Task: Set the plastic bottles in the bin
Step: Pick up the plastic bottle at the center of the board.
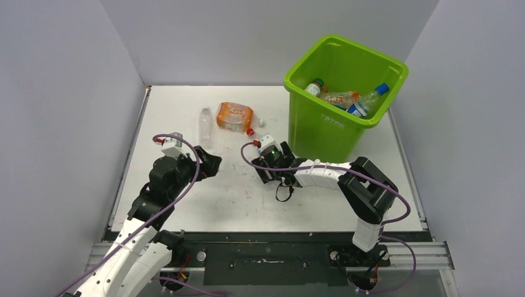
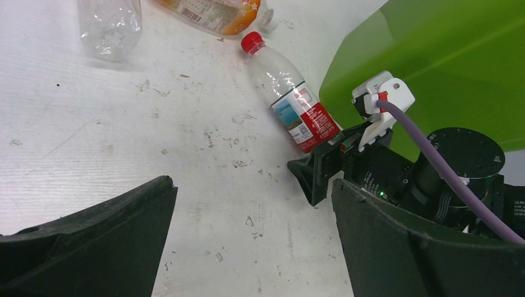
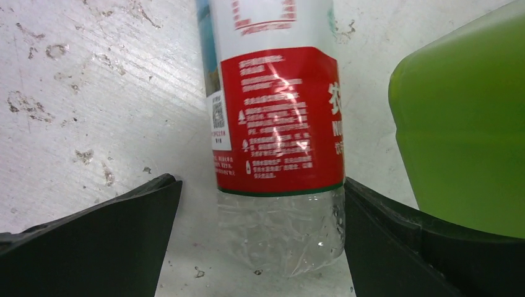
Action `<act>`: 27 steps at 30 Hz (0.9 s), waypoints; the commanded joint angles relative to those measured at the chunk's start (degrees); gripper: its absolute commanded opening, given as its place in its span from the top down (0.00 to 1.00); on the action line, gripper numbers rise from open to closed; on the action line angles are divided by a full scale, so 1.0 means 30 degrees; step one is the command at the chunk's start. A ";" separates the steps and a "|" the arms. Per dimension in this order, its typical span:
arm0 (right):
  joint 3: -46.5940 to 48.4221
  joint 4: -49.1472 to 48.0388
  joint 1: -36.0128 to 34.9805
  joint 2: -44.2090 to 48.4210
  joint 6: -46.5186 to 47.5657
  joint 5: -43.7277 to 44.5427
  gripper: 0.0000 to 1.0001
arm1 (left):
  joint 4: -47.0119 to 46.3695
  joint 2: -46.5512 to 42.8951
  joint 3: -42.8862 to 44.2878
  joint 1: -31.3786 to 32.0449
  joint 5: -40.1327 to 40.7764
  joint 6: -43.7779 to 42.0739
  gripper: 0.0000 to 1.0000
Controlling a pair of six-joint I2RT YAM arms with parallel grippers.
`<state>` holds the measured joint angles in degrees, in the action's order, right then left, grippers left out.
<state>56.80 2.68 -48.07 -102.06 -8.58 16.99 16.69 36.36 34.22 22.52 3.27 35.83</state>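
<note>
Scuffed white table (image 1: 204,198), grey walls close around. My right gripper (image 3: 257,189) has its jaws apart astride the clear base end of the red-labelled bottle (image 3: 278,117), which lies flat on the table just beside the bin (image 1: 334,124). The bin-side finger is almost on the plastic and the other shows a gap. I'd close slowly and let that far finger push the bottle in, since I judge the thin base will buckle. A bite further onto the label looks firmer. The lift must clear the rim. My left gripper (image 2: 254,192) hangs spread and empty. A clear bottle (image 1: 205,125) and an orange bottle (image 1: 234,116) wait further off.
</note>
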 commanded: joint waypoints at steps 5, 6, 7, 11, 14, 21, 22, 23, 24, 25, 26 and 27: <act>0.0306 -0.0722 -0.0186 -0.0070 -0.0757 -0.0567 0.20 | -0.0926 -0.0132 -0.0093 -0.0125 -0.0855 0.0057 0.04; 0.0184 -0.0732 -0.0218 -0.0011 -0.0852 -0.0567 0.30 | -0.0907 -0.0137 -0.0111 -0.0125 -0.0840 0.0088 0.04; 0.0095 -0.0744 -0.0280 0.0045 -0.0955 -0.0519 0.37 | -0.0930 -0.0152 -0.0124 -0.0125 -0.0827 0.0102 0.04; -0.0498 -0.1535 -0.0515 0.0570 -0.1497 -0.0328 0.59 | -0.0939 -0.0204 -0.0185 -0.0125 -0.0742 0.0131 0.04; -0.1175 -0.1732 -0.1344 0.1994 -0.1700 0.0001 0.65 | -0.0911 -0.0316 -0.0221 -0.0097 -0.0631 0.0117 0.04; -0.3512 -0.1643 -0.6304 0.8909 -0.1498 0.2740 0.77 | -0.2647 -0.1444 -0.1244 -0.0125 -0.2609 0.1267 0.04; -0.3898 -0.1667 -0.6992 1.0044 -0.1420 0.3075 0.80 | -0.3448 -0.1751 -0.1552 -0.0125 -0.3253 0.1938 0.04; -0.4319 -0.1780 -0.7642 1.1116 -0.1348 0.3166 0.84 | -0.4804 -0.2013 -0.1938 -0.0125 -0.4018 0.2623 0.04; -0.4738 -0.2029 -0.8170 1.2144 -0.1281 0.3126 0.91 | -0.6266 -0.2316 -0.2323 -0.0110 -0.4737 0.3342 0.04; -0.5201 -0.2283 -0.8731 1.3125 -0.1218 0.2887 0.94 | -0.7690 -0.2607 -0.2741 -0.0101 -0.5514 0.4285 0.04; -0.5676 -0.2663 -0.9222 1.4043 -0.1144 0.2699 0.95 | -0.9077 -0.2885 -0.3145 -0.0107 -0.5865 0.5058 0.04; -0.6105 -0.3051 -0.9847 1.4904 -0.1058 0.2870 0.95 | -1.0715 -0.3172 -0.3558 -0.0108 -0.6544 0.5803 0.04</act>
<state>43.00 -1.72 -73.67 -65.58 -12.45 22.26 5.56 29.85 26.55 22.39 -6.79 43.24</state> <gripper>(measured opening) 0.593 0.961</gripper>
